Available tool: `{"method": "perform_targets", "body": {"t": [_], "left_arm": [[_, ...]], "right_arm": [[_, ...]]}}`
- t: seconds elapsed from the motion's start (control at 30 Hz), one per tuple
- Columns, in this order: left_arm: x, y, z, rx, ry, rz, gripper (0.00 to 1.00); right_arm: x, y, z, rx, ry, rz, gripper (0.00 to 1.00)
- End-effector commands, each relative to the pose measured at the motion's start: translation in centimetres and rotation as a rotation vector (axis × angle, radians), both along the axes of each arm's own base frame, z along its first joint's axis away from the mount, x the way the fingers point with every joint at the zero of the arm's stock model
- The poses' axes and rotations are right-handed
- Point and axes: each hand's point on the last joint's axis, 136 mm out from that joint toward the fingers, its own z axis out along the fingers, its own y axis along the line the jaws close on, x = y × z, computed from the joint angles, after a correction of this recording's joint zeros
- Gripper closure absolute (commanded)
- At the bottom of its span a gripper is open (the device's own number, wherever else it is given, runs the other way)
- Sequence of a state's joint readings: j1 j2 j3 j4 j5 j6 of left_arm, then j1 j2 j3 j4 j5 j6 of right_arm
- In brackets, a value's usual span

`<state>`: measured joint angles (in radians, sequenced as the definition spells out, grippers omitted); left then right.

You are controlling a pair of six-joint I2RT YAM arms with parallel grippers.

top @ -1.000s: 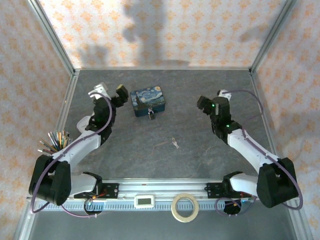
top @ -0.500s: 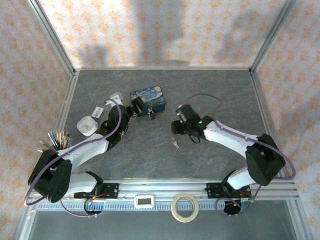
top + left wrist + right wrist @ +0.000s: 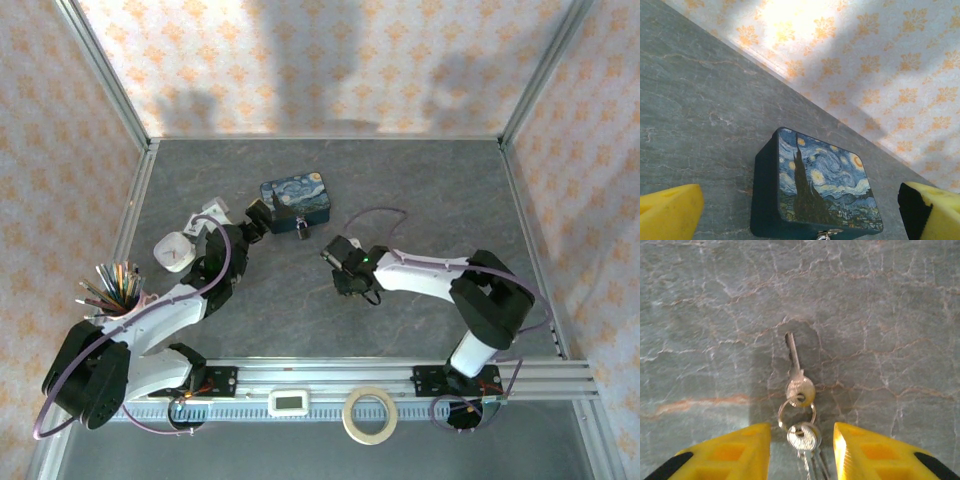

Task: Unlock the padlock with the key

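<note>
The blue starry-night tin (image 3: 296, 201) sits at the table's back centre, and the tiny dark padlock (image 3: 301, 229) hangs at its front edge. My left gripper (image 3: 260, 214) is open just left of the tin. In the left wrist view the tin (image 3: 815, 185) lies between the wide-apart yellow fingers (image 3: 669, 214), and a silvery bit of the lock (image 3: 827, 234) shows at the bottom edge. My right gripper (image 3: 344, 277) hovers low over the key spot. In the right wrist view the silver key (image 3: 795, 372) lies flat on a ring (image 3: 796, 412) with other keys (image 3: 805, 439). The closing right gripper (image 3: 802, 452) straddles them.
A white cube (image 3: 175, 250) and a cup of pens (image 3: 113, 284) stand at the left beside my left arm. A tape roll (image 3: 369, 415) and a small white device (image 3: 292, 402) lie on the front rail. Metal frame posts and patterned walls close in the table.
My right arm swung left and down from the right side until its gripper sits over the keys. My left gripper moved right and lower, closer to the tin.
</note>
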<state>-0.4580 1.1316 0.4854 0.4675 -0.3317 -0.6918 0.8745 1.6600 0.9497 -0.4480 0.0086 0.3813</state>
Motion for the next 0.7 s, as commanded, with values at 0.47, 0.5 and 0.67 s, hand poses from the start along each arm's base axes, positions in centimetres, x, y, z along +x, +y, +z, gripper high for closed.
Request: {"method": "perform_targets", "body": {"t": [0.47, 0.5, 0.67], "left_arm": [[-0.8, 1.2, 0.9, -0.052, -0.043, 0.044, 0.01], [-0.6, 1.0, 0.9, -0.064, -0.036, 0.042, 0.01], [0.0, -1.2, 1.0, -0.14, 0.019, -0.05, 0.01]], "right_arm": [[1.4, 0.3, -1.3, -0.016, -0.052, -0.013, 0.89], [1.5, 0.4, -1.1, -0.001, -0.056, -0.008, 0.93], [2.8, 0.7, 0.6, 0.094, -0.104, 0.05, 1.0]]}}
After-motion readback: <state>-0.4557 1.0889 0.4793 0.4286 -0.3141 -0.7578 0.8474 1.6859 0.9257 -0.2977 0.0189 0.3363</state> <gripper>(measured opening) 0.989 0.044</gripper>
